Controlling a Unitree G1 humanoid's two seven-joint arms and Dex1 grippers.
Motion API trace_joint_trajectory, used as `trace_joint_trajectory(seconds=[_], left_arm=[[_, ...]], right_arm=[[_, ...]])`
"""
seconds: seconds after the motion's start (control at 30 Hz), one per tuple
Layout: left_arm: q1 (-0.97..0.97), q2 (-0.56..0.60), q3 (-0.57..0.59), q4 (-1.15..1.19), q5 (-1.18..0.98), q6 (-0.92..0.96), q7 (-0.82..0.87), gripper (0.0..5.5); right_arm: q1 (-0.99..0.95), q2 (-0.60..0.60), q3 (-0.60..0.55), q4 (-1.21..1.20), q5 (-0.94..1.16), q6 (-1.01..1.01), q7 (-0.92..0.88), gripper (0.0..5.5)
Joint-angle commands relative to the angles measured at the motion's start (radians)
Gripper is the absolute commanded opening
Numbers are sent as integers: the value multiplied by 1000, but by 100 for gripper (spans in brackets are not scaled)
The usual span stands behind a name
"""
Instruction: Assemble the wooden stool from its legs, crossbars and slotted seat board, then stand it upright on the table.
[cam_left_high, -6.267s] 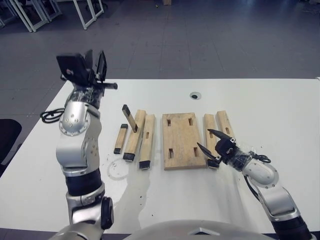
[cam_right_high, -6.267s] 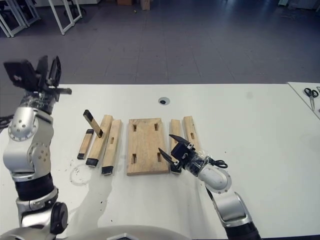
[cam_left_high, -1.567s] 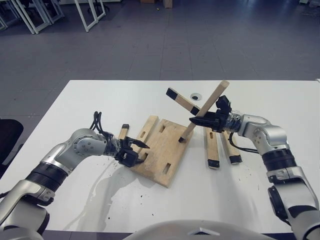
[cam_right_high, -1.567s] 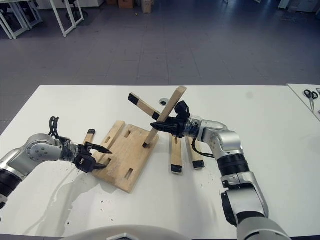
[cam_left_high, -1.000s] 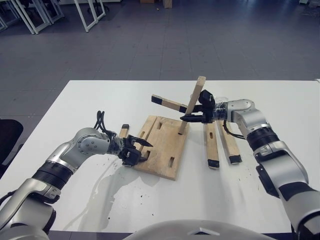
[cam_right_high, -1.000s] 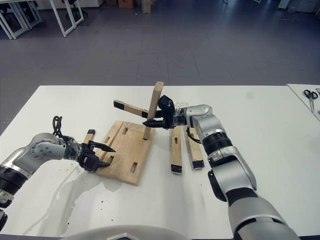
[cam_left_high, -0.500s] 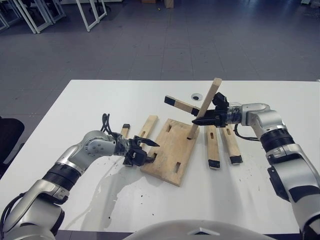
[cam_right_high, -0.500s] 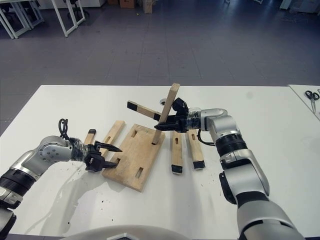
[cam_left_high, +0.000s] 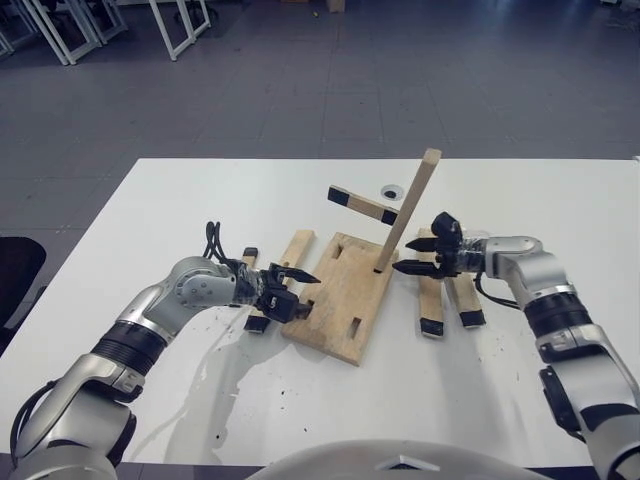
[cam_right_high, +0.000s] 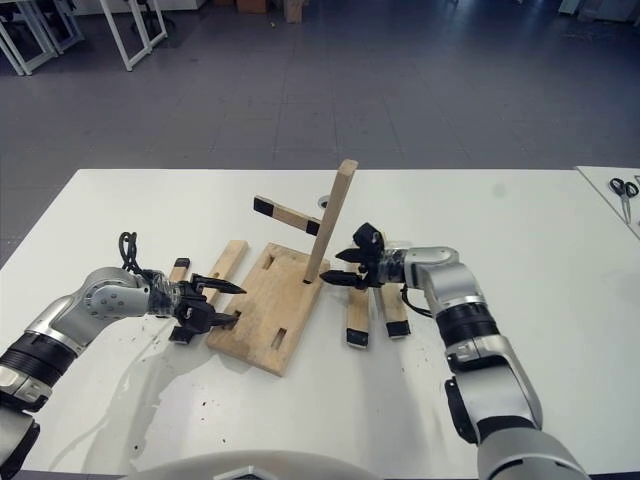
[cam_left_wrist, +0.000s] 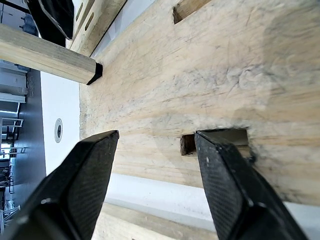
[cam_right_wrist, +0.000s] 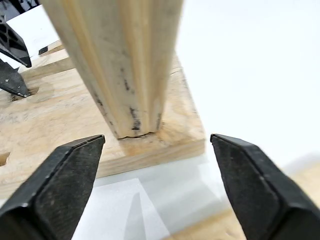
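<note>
Left eye view: a flat, pale wooden seat board (cam_left_high: 335, 300) lies on the smooth white table (cam_left_high: 200, 200). 1 square leg (cam_left_high: 405, 215) stands in its slot.

Left wrist view: the left claw (cam_left_wrist: 155, 137) is spread wide over the rough grain.

Right wrist view: the right claw (cam_right_wrist: 157, 140) gapes wide by the leg, holding nothing.

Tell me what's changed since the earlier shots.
The right pincer stood the leg with its crossbar in a seat board slot, then let go and backed off. The left pincer came down to the board's edge. Three spare legs stayed flat.
</note>
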Motion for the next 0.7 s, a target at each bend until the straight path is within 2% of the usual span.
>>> trace_joint_trajectory(seconds=[0.03,0.13,0.2,0.37,0.43,0.5,0.63,0.7], left_arm=[[62,1,-39,42,95,55,-25,282],[88,14,-32,27,88,62,-21,282],[100,18,-28,20,87,66,-21,282],[90,4,-29,16,91,70,-31,282],[77,-2,-31,20,92,69,-34,282],[71,-5,-33,24,94,69,-32,282],[54,-23,-40,38,103,73,-23,282],[48,-30,-39,39,105,77,-18,282]], right_arm=[[39,-98,-200,-226,99,149,-91,421],[-31,-162,-317,-331,117,214,-194,421],[-143,-138,-364,-331,122,192,-285,421],[-499,104,-472,-315,254,26,-501,421],[-541,154,-439,-259,246,-24,-504,421],[-495,196,-368,-163,215,-38,-456,421],[-186,210,-60,99,7,0,-344,421],[-112,199,-43,172,-13,26,-337,421]])
